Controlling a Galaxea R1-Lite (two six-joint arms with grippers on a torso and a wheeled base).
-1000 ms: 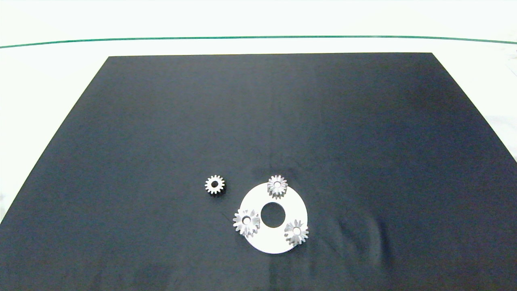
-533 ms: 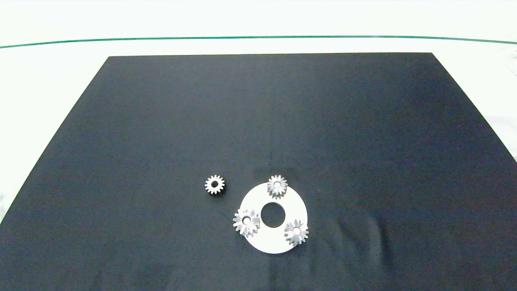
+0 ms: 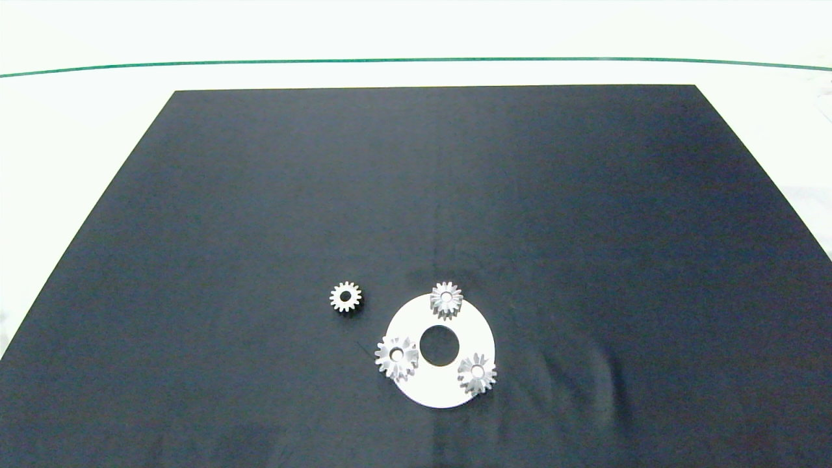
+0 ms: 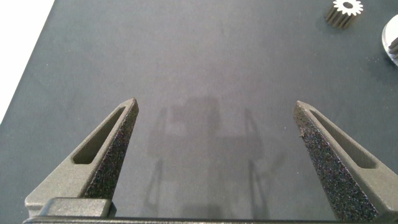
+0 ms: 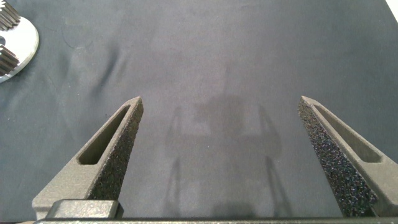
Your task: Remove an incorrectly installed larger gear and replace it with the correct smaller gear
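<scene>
Nothing done: larger gear (image 3: 396, 357) on white disc (image 3: 448, 390); smaller gear (image 3: 346, 297) loose ahead of left gripper (image 4: 216, 109). Both grippers wide open, empty; right gripper (image 5: 221, 106) clear of disc.

Four gears (image 3: 346, 297) (three on disc (image 3: 448, 390)); one mat (image 3: 416, 195); two tools (image 4: 216, 109).

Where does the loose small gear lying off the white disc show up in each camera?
Head view: the smaller gear lies on the black mat, left of the white disc.
Left wrist view: top right corner, beside the disc's edge.
Right wrist view: not in it.
Shared landmark: the white disc.
</scene>
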